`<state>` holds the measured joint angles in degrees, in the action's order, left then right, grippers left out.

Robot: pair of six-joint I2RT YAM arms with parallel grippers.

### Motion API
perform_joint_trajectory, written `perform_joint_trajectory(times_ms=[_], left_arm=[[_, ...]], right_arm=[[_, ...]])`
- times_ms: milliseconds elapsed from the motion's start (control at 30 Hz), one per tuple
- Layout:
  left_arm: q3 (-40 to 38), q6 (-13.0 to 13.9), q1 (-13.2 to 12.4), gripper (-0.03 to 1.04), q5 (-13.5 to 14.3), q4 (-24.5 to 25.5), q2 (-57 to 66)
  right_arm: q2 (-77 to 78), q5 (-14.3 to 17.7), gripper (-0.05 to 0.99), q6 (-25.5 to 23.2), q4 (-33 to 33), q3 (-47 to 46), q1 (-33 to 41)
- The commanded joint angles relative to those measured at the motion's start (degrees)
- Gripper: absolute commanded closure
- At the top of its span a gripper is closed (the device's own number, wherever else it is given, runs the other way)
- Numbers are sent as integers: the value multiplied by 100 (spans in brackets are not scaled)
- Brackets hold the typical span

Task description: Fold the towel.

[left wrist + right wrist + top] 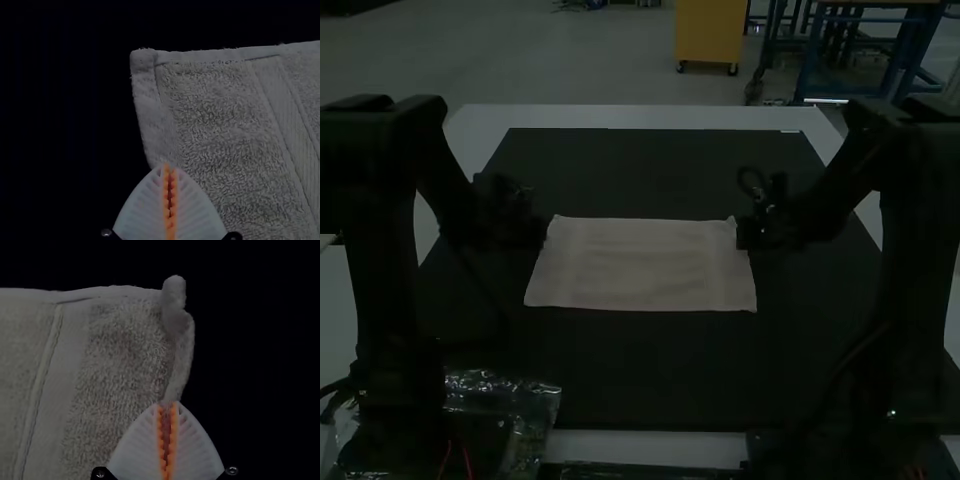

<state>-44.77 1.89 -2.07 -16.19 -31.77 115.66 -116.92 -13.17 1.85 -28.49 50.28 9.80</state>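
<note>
"While the towel (640,265) lies spread on the dark mat (650,365), how do the tools stand?"

"Both narrow: the left tool (542,235) pinches its left edge near the far corner, and the right tool (744,235) nips the opposite edge likewise."

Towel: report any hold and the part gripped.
The left claw pinches the towel by its left edge, the right claw by its right, each near the far corner.

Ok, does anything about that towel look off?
On the towel, the corner near the right claw curls up into a lump, while the matching one near the left claw lies flat. Otherwise nothing stands out.
</note>
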Motion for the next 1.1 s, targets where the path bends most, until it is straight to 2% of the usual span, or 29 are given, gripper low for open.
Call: perform_joint_trajectory(times_ms=[0,133,300,400,467,667,733,1067], left_arm=[[-49,22,-277,98,177,22,-52],[-49,-4,-338,98,89,101,-386],[-31,22,-356,98,-78,540,-843],[13,39,-356,98,-183,839,-1089],[39,145,-356,98,-271,1068,-1247],[171,312,-356,98,-298,1762,-1775],[223,453,-356,98,-306,2034,-2003],[742,637,-374,98,-298,2922,-3163]], right_arm=[[56,-168,96,-246,1,-36,-154],[398,-186,96,-273,28,43,-295],[899,-204,96,-273,335,122,-312],[1207,-379,96,-264,643,69,-374],[1392,-494,96,-264,784,-10,-435],[2112,-678,96,-264,1232,-396,-550],[2367,-731,96,-255,1329,-563,-567],[3369,-1065,96,-132,2014,-1223,-602]])
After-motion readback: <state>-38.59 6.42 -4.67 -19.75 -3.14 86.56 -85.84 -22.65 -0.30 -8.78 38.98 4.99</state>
